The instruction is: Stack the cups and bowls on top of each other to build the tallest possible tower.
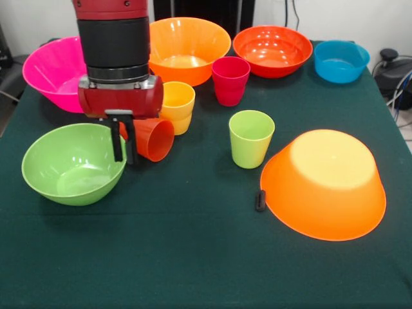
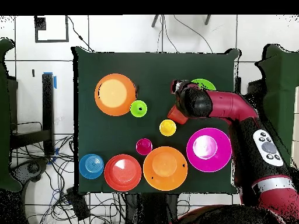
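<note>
The gripper (image 1: 124, 143) hangs low over the worktop (image 1: 193, 257), just beside the rim of the green bowl (image 1: 72, 163), and its fingers (image 1: 117, 138) sit closed beside the base of the orange-red cup (image 1: 152, 138), which is tipped on its side with its mouth facing the camera. From the front it looks as if both fingers are outside the cup, holding nothing, though the overhead view hides this under the arm. Just behind that cup stands the yellow cup (image 1: 177, 106), upright and very close. The crimson cup (image 1: 230, 80) and lime cup (image 1: 250, 138) stand apart in the middle, and an upturned orange bowl (image 1: 323, 183) lies further along, base up. To do this step well, the pinch should be firm before any lift, since a smooth tapered wall may slip. The lift is best taken straight up, clear of the yellow cup and the green bowl's rim. The upturned bowl's flat base looks a sound footing for the cup, set down level and centred.
</note>
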Available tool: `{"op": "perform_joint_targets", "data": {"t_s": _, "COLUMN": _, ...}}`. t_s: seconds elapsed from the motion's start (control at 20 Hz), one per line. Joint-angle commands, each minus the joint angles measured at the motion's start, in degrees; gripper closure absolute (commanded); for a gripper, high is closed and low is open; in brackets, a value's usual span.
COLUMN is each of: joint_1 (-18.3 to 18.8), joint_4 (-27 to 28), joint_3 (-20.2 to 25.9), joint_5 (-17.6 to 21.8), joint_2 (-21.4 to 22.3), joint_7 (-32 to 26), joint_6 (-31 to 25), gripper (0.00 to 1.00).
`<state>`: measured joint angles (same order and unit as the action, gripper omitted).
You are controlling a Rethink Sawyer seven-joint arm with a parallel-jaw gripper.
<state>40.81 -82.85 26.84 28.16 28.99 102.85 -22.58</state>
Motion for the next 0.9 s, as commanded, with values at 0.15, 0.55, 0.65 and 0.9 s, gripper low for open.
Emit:
{"op": "perform_joint_targets", "data": {"t_s": 0.15, "joint_1": 0.98, "joint_4": 5.92, "joint_3": 0.33, "joint_5": -2.41, "joint_2": -2.1, "joint_7": -1.77, "joint_6": -7.44, "gripper": 1.0}}
{"op": "perform_joint_targets", "data": {"t_s": 0.55, "joint_1": 0.22, "joint_4": 5.56, "joint_3": -1.31, "joint_5": -3.28, "joint_2": 0.93, "joint_7": -0.38, "joint_6": -8.5, "gripper": 1.0}}
{"op": "perform_joint_targets", "data": {"t_s": 0.65, "joint_1": 0.1, "joint_4": 4.75, "joint_3": -2.35, "joint_5": -3.66, "joint_2": 2.2, "joint_7": 0.96, "joint_6": -8.9, "gripper": 1.0}}
{"op": "perform_joint_targets", "data": {"t_s": 0.9, "joint_1": -1.11, "joint_4": 2.86, "joint_3": -6.0, "joint_5": -4.49, "joint_2": 5.44, "joint_7": 4.86, "joint_6": -8.81, "gripper": 1.0}}
